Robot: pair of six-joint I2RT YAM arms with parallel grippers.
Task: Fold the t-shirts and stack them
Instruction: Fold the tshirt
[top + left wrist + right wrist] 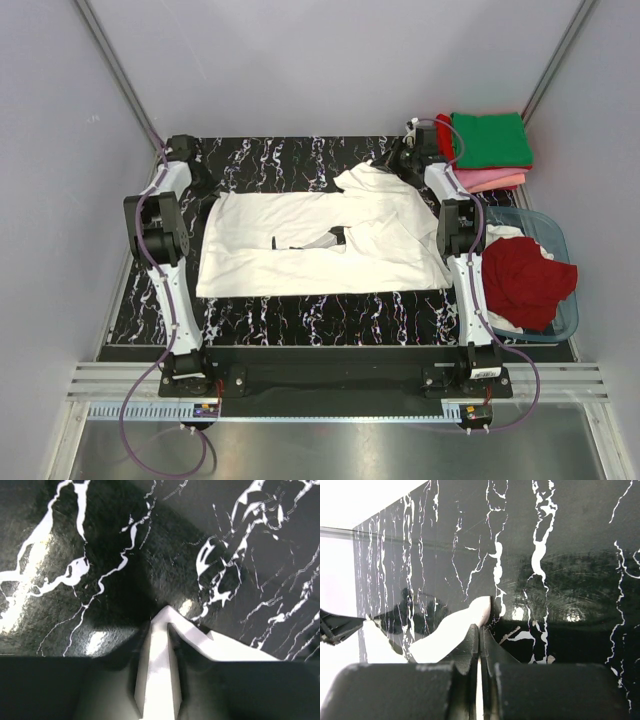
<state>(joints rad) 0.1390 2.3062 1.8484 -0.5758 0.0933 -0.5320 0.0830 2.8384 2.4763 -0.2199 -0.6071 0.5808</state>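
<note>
**Fingers (125,672) of both grippers clamped on the white t-shirt (300,255)**

1. My left gripper (159,640) sits at the far left corner of the garment. Its fingers pinch a peaked fold of white cloth, which shows between them in the left wrist view.
2. My right gripper (479,635) sits at the far right side of the same shirt. Its fingers (467,650) are pressed together on a thin sliver of white cloth, and a rounded lobe of cloth bulges just beyond the tips.
3. The white t-shirt lies spread across the black marble-patterned table (300,312), between my two arms. Its black print (310,240) faces up near the middle. The left part lies flat; the right part is rumpled and partly doubled over.
4. A folded stack stands at the far right corner of the table. The green t-shirt (490,140) is on top, with the red t-shirt (447,125) and the pink t-shirt (490,181) showing at the edges beneath it.
5. The translucent plastic tub (560,240) at the right edge holds the dark red t-shirt (525,280), which lies bunched over another white garment (505,235).
</note>
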